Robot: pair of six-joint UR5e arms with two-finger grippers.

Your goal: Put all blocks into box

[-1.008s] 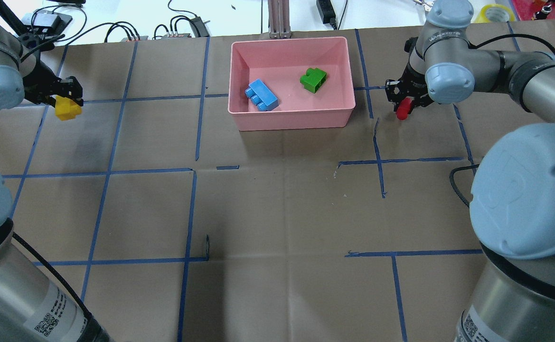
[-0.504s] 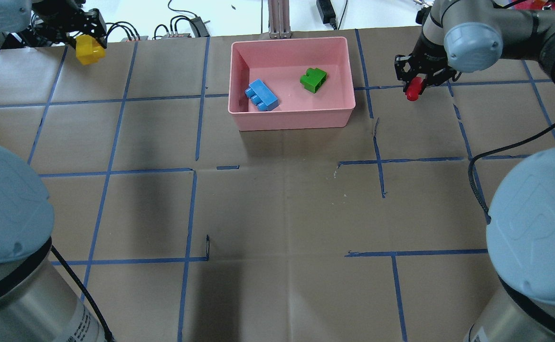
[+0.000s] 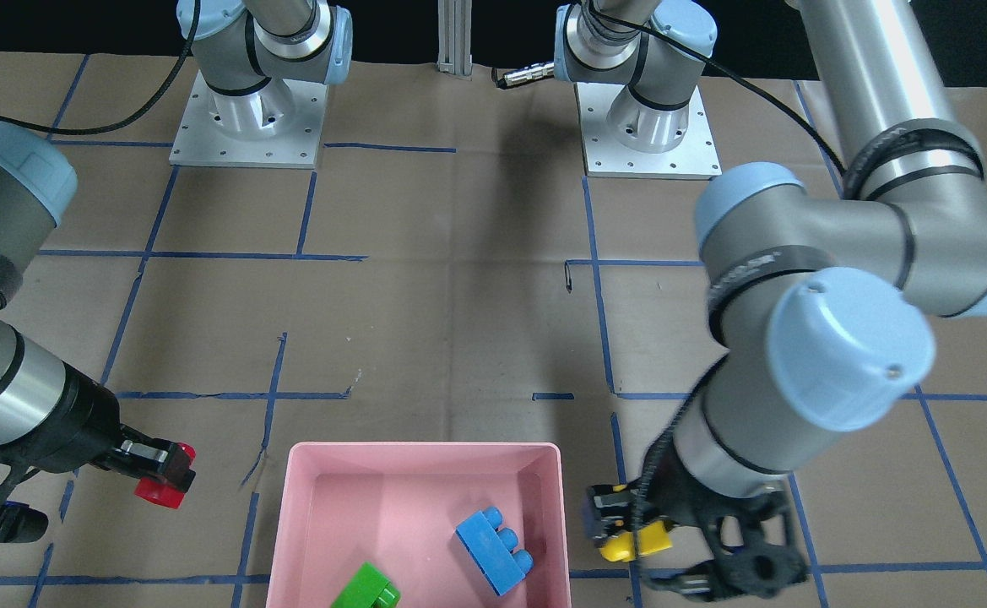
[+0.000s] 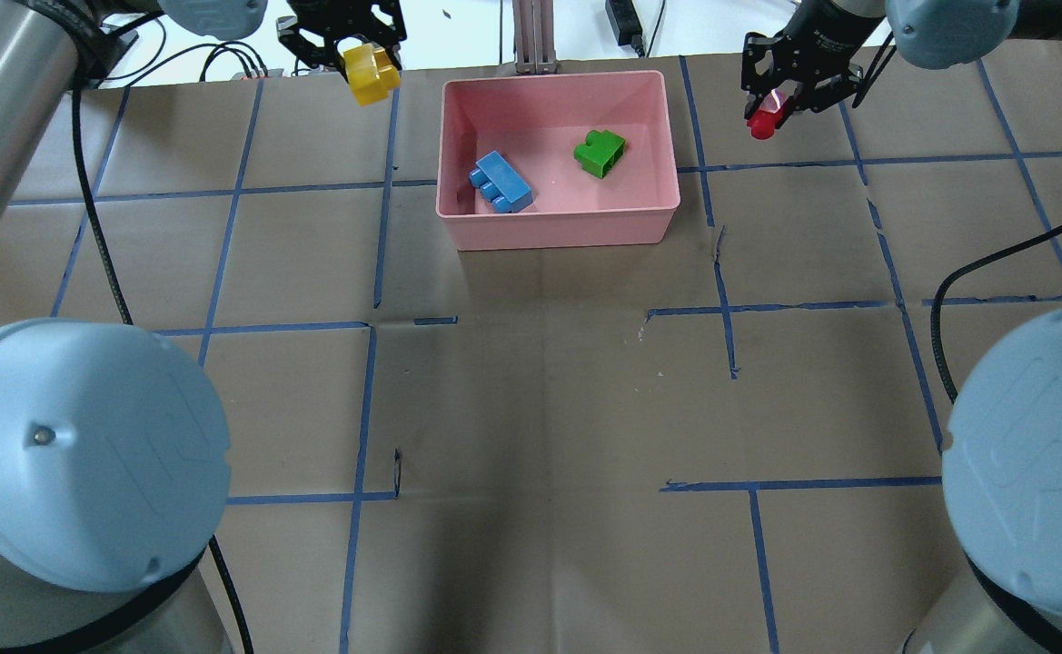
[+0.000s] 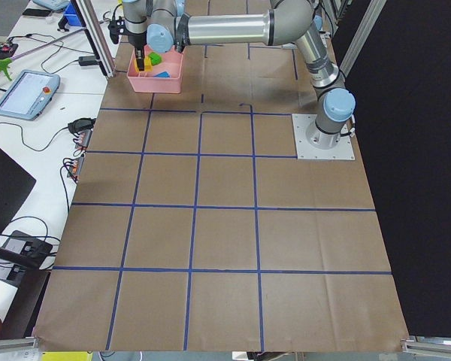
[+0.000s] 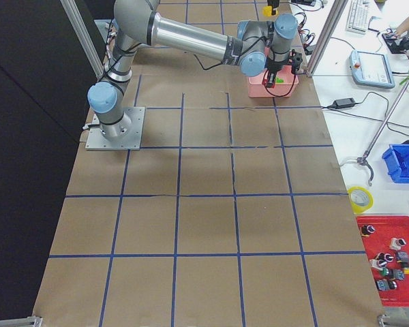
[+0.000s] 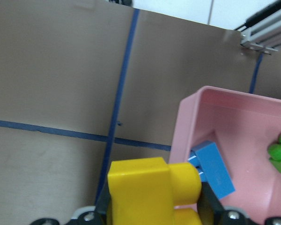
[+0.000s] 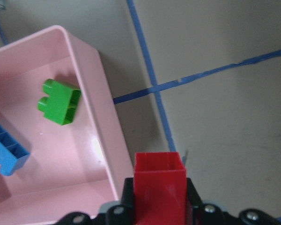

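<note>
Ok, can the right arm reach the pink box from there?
Probably yes. The right gripper, shut on the red block, hangs just beside the box, with nothing between them, and there is bare floor by the green block.

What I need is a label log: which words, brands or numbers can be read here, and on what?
Nothing reads clearly.
Print on the left arm's dark band: too blurred to read.
Embossed logo on the right arm's blue joint cap: letters not legible.
Pink box: no marking shows.
</note>
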